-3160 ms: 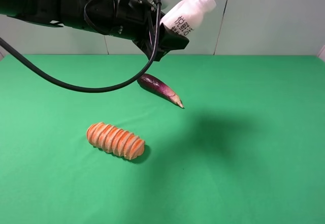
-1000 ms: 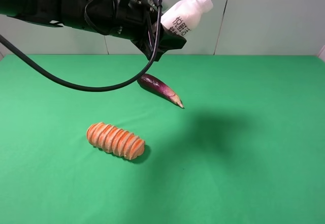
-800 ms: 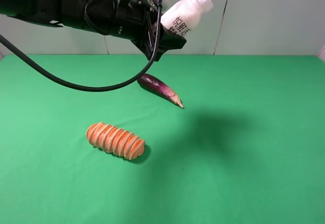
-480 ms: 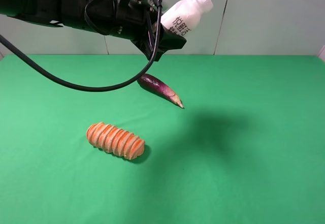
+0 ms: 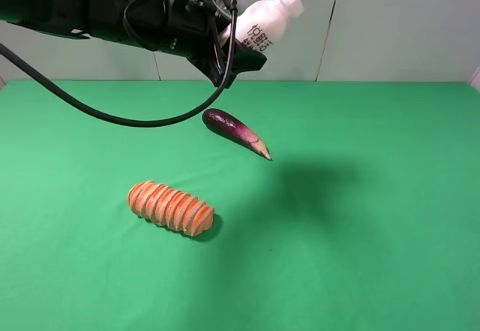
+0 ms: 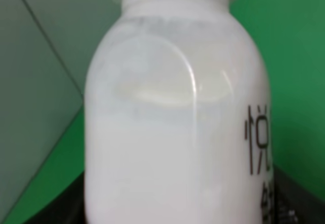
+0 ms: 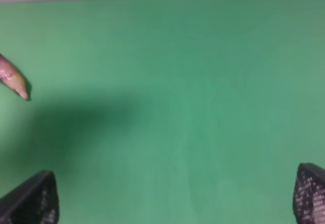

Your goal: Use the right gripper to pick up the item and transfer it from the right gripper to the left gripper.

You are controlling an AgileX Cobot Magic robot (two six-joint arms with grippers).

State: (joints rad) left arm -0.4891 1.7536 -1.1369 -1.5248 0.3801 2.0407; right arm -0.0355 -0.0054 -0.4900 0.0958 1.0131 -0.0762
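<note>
Left wrist: smooth, seemingly plastic bottle

Item — small white bottle, white cap, dark Chinese lettering, milky liquid inside. Held in the air above the far side of the green desk, tilted, cap end highest. Left end effector clamped on its lower body. Right end effector — empty, tips spread wide.

Eggplant and loaf block the left; table right lies open.
</note>
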